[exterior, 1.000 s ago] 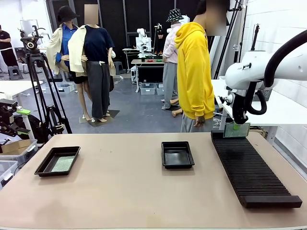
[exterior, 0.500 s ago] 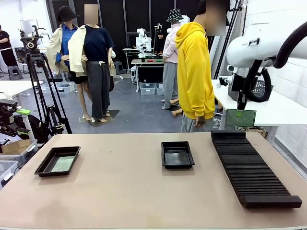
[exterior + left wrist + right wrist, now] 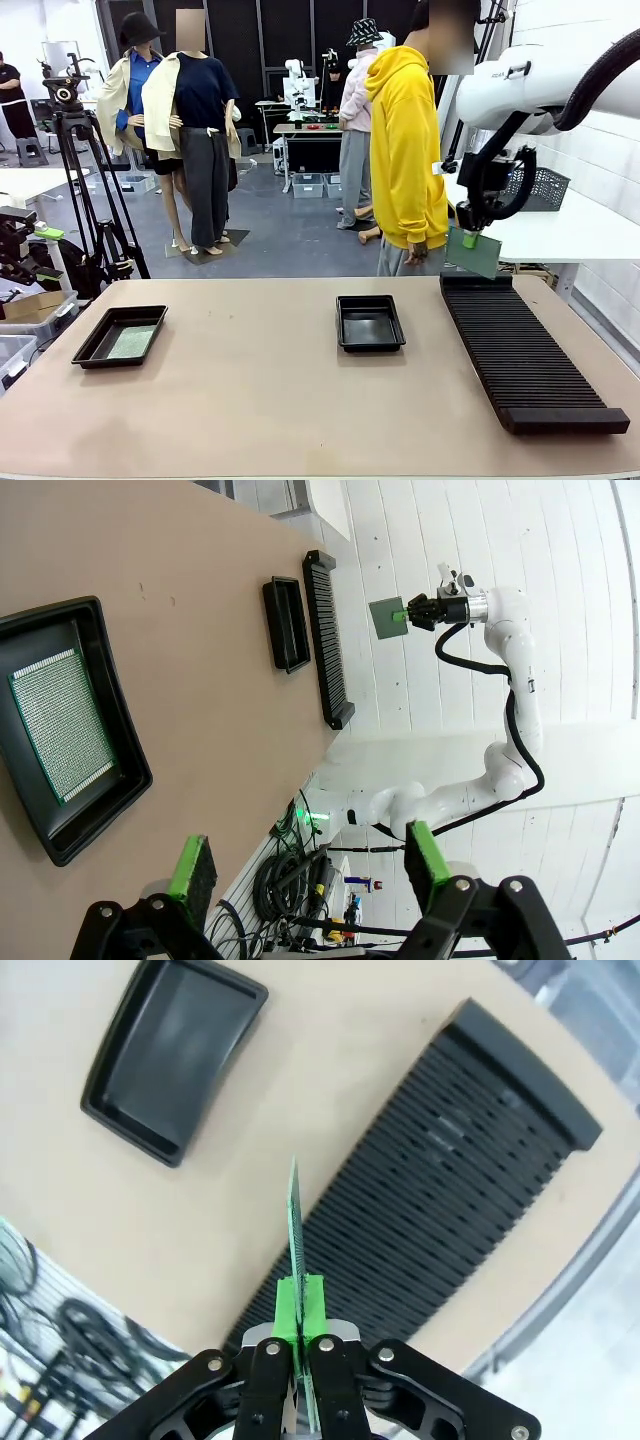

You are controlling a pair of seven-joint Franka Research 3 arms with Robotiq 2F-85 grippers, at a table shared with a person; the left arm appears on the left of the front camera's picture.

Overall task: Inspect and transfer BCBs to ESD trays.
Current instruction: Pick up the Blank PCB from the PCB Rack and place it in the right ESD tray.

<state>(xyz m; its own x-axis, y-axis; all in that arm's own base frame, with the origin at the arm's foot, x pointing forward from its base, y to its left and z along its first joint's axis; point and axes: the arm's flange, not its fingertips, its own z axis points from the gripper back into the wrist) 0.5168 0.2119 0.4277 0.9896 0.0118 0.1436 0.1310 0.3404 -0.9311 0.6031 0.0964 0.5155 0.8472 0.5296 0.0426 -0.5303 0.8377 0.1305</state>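
The right fingers [image 3: 300,1302] are clenched on one edge of a board [image 3: 472,254], which hangs tilted in the air over the far end of the rack [image 3: 520,350], at about 2 o'clock on the table [image 3: 260,410]. The other board [image 3: 132,342] already lies flat in the left tray [image 3: 88,346] at 9 o'clock, while the middle tray [image 3: 370,299], just toward 12 from the centre, is bare, so this looks like the carry of the second board to that tray. To do it well, the grip should hold firm on that thin edge, since a board held by one side can swing or flex. The move should run toward 9 o'clock, high enough to clear the rack's ribs and the tray's raised rim. The wrist should turn the board flat and square its long side with the tray's before going down. The board is only a little smaller than the tray floor, so a skewed approach would likely perch a corner on the rim. Let go low, not from height. A person [image 3: 405,150] stands at 12 o'clock just past the table, near the board, so the path should keep clear. The left fingers [image 3: 425,852] are released and spread wide, holding nothing, high up just off the table's left edge.
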